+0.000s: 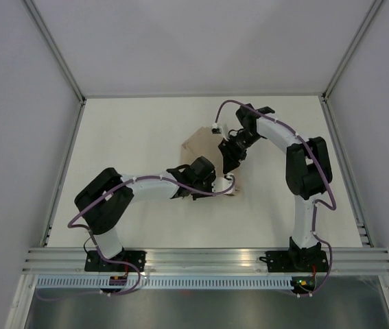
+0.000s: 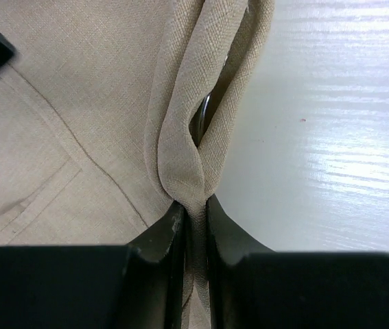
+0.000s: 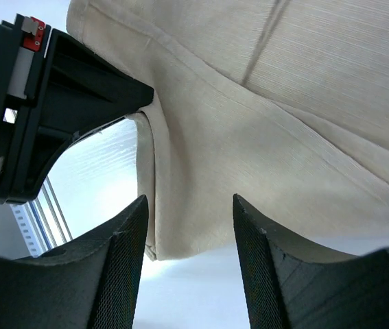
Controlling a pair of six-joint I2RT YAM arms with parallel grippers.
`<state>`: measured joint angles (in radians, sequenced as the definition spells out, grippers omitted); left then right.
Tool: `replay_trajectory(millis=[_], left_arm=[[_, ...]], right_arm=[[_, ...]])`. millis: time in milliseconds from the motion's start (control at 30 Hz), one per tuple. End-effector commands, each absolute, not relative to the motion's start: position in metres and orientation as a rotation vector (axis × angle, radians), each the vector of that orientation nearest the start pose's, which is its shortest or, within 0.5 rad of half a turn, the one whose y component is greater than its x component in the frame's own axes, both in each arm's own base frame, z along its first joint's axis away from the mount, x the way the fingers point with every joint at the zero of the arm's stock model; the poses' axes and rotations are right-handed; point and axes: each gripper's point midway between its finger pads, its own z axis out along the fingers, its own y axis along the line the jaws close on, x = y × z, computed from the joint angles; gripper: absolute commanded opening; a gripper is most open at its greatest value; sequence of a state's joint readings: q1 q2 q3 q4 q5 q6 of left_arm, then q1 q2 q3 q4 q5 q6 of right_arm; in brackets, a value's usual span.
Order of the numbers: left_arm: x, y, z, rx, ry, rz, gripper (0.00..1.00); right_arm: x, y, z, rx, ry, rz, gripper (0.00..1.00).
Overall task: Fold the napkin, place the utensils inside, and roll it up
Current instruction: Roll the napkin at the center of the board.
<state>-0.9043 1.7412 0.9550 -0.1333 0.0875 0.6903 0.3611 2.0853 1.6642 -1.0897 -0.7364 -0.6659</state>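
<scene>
Tan napkin: rolled edge is clamped by the left gripper; right gripper is held open at its hem. Tension should be kept even.

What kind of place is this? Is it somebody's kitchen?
Probably a robot lab, not a kitchen. A left arm and right arm are bolted to a metal rail, a napkin lies on a white table, and plain grey walls box it in.
</scene>
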Motion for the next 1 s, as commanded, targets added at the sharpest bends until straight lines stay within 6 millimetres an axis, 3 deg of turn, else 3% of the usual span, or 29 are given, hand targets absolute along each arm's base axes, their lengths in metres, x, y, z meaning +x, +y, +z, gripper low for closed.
replay_trajectory(millis=[0, 367, 533, 567, 633, 767, 933, 967], left_arm=[[0.236, -0.312, 0.009, 1.847, 1.883, -0.368, 0.02], [0.223, -0.324, 0.022, 1.802, 2.09, -0.749, 0.02], [0.219, -0.325, 0.017, 1.785, 2.196, -0.892, 0.02], [0.218, -0.326, 0.017, 1.781, 2.211, -0.917, 0.02], [0.22, -0.33, 0.021, 1.757, 2.22, -0.998, 0.02], [0.217, -0.328, 0.015, 1.692, 2.325, -1.163, 0.02], [0.218, -0.332, 0.014, 1.609, 2.379, -1.331, 0.02], [0.217, -0.332, 0.014, 1.603, 2.385, -1.347, 0.02]], right_arm=[[0.329, 0.218, 0.108, -1.293, 2.31, 1.09, 0.58], [0.337, 0.17, 0.123, -1.115, 2.117, 0.918, 0.57], [0.331, 0.158, 0.129, -1.115, 1.97, 0.75, 0.58], [0.329, 0.156, 0.142, -1.116, 1.914, 0.705, 0.58], [0.324, 0.154, 0.14, -1.125, 1.858, 0.653, 0.59], [0.307, 0.159, 0.153, -1.211, 1.73, 0.514, 0.61], [0.279, 0.183, 0.135, -1.346, 1.621, 0.412, 0.64], [0.268, 0.196, 0.132, -1.394, 1.589, 0.425, 0.64]])
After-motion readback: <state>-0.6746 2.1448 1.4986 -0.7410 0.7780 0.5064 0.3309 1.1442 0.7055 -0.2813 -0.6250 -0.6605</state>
